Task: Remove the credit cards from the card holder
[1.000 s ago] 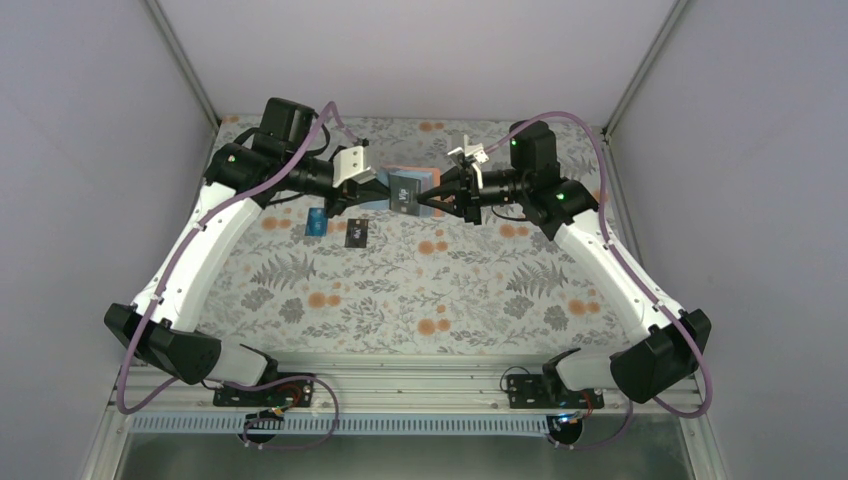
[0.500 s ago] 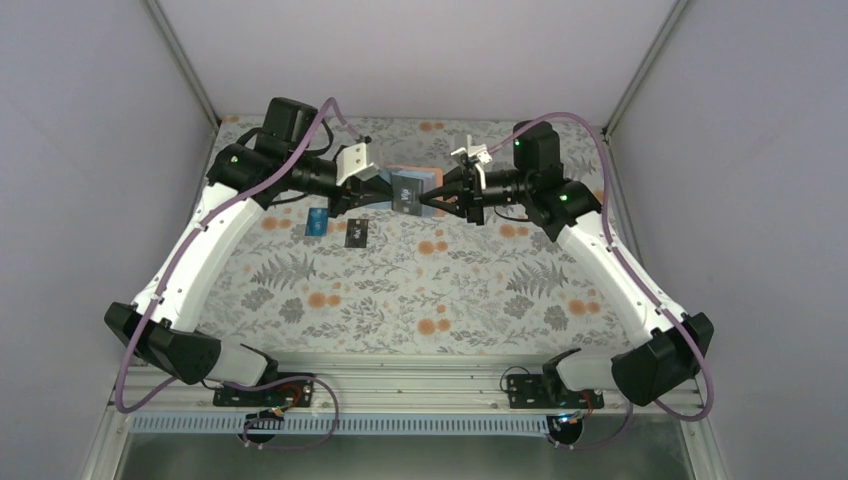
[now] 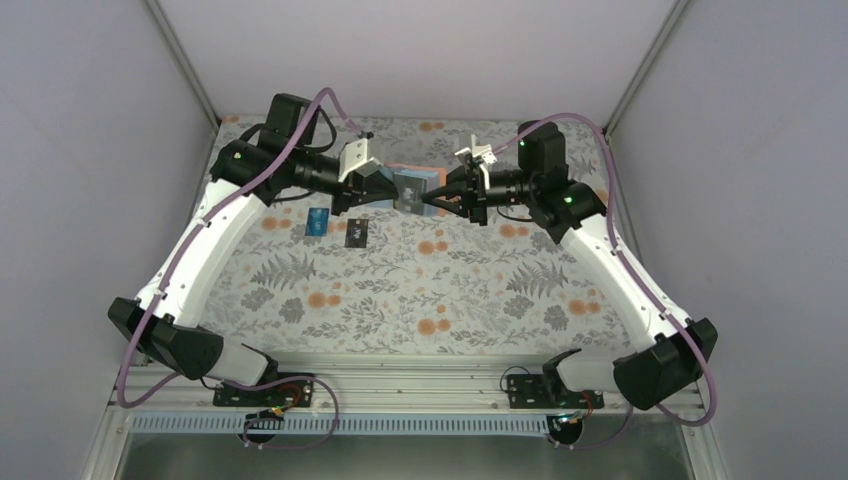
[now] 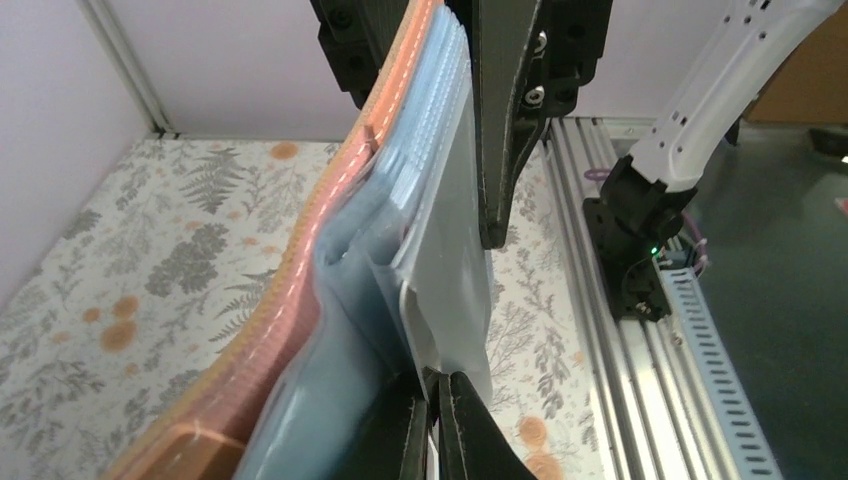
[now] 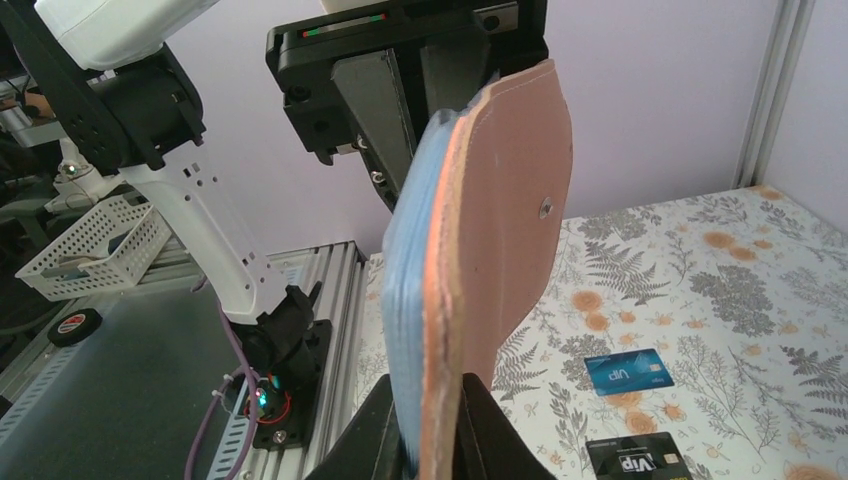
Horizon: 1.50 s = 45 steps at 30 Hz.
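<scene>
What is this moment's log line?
left gripper, right gripper: shut on card holder, held aloft | blue card, black card: on table

The left gripper (image 3: pixel 380 190) has slid a little toward 3 o'clock in the top view, closer in on the card holder (image 3: pixel 418 182). The left arm's upper joint (image 3: pixel 290 110) and its purple cable (image 3: pixel 322 97) have gone up a bit toward 12 o'clock. The right arm's wrist block (image 3: pixel 542 150) has moved a little toward 3 o'clock. The card holder still looks about as wide from above. The black card (image 3: pixel 407 190) in it showed big and clear before. Now it still shows big, but duller.
</scene>
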{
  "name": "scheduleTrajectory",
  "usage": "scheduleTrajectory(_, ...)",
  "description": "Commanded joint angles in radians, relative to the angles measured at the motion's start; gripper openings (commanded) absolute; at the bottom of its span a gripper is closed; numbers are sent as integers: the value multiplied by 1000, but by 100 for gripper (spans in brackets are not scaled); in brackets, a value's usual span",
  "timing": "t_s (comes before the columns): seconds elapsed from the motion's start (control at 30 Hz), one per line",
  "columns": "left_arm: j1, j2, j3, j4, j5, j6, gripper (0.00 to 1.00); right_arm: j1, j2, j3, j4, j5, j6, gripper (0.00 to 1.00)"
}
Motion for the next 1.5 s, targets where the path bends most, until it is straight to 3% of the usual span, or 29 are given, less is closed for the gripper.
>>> scheduleTrajectory(0.0,-14,28,30,79,60,-14,3,29,-31,9,10,-130,-23,11)
scheduleTrajectory(0.23,-12,15,38,-44,157,60,2,24,-40,3,17,-81,-13,11)
scheduleTrajectory(0.4,36,-18,30,-35,141,27,2,14,-45,-11,30,-60,0,23)
scheduleTrajectory(0.63,97,-38,8,-30,148,22,2,0,-53,-13,21,-34,6,28)
scheduleTrajectory(0.83,103,-37,0,-28,159,13,2,-2,-44,-16,51,-13,46,5)
scheduleTrajectory(1.03,130,-27,29,-89,123,49,2,-23,-67,-24,62,41,61,4)
scheduleTrajectory(1.47,211,4,80,-170,115,124,2,-94,-94,-43,44,-7,48,4)
